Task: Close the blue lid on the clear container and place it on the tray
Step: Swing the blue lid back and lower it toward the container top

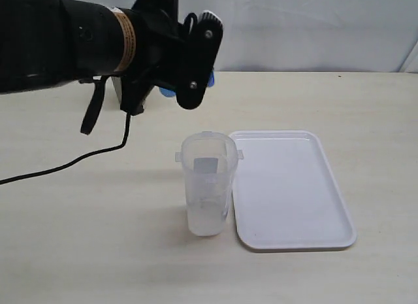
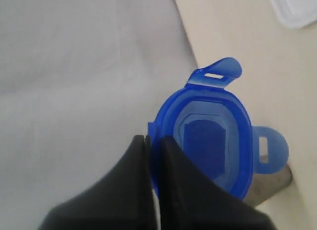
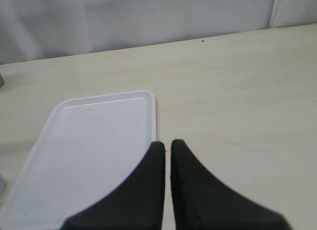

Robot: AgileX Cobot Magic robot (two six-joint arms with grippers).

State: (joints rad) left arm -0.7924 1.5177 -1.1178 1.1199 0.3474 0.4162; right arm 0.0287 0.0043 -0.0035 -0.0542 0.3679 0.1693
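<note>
The blue lid (image 2: 213,141) hangs in the air, with my left gripper (image 2: 153,141) shut on its rim and its flaps sticking out. In the exterior view only blue slivers of the lid (image 1: 168,91) show behind the left gripper (image 1: 192,88), which is raised above the table behind the clear container (image 1: 208,186). The container stands upright and open, just left of the white tray (image 1: 290,186) and very close to its edge. My right gripper (image 3: 167,143) is shut on nothing, raised above the table, with the tray ahead and to its left.
A black cable (image 1: 65,163) trails across the table from the left arm. A grey metal object stands behind that arm, beyond the lid. A pale cloth backdrop closes the far table edge.
</note>
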